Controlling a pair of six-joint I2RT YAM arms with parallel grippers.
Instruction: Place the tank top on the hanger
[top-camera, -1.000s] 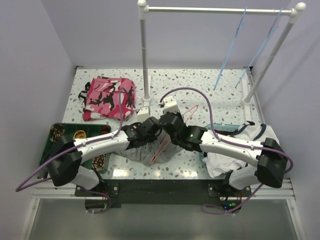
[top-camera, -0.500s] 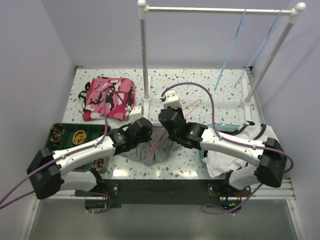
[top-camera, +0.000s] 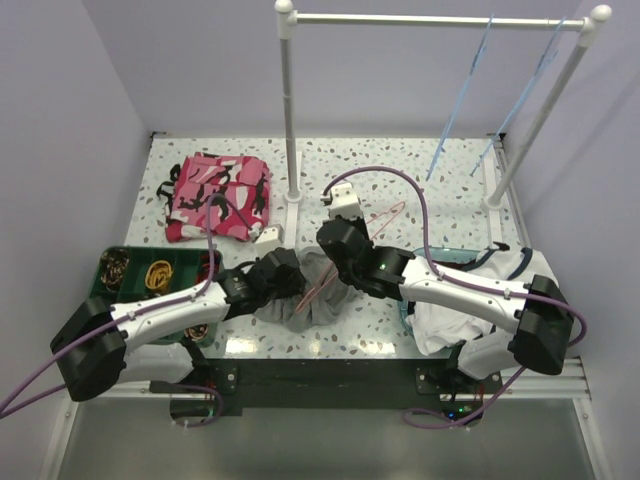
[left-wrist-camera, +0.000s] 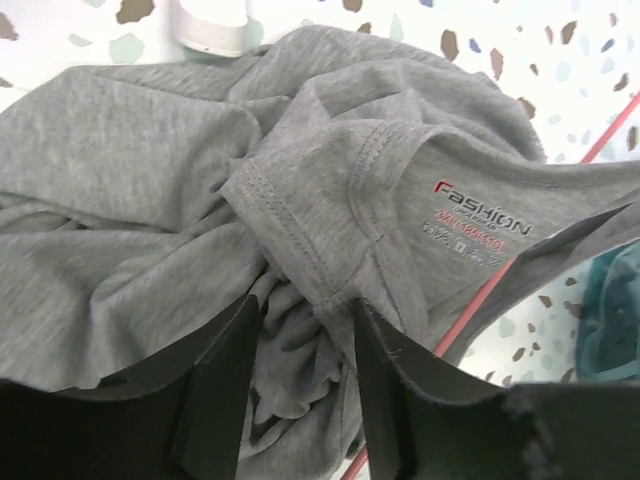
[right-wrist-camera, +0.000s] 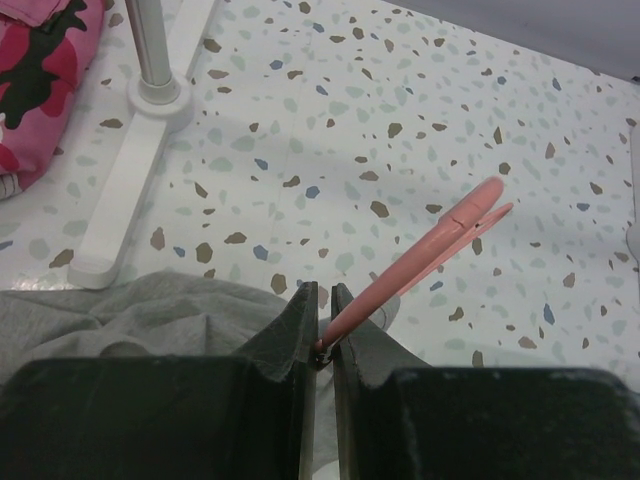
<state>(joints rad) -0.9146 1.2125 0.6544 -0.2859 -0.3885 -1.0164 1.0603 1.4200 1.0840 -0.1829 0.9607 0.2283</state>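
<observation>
Half done at best: on the speckled table (top-camera: 440, 170) the grey tank top (left-wrist-camera: 130, 150) lies bunched near front centre, pink hanger (right-wrist-camera: 430, 250) poking into its folds, wire passing beside the neck label, straps not visibly on the hanger shoulders yet. Right gripper (right-wrist-camera: 320, 292) clamped on the hanger wire; left gripper (left-wrist-camera: 305, 318) fingers apart astride a hem fold, gripping nothing

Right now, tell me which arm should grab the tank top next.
Left, likely: the left claw sits open over the bunched tank top; the right claw is shut on the hanger.
</observation>
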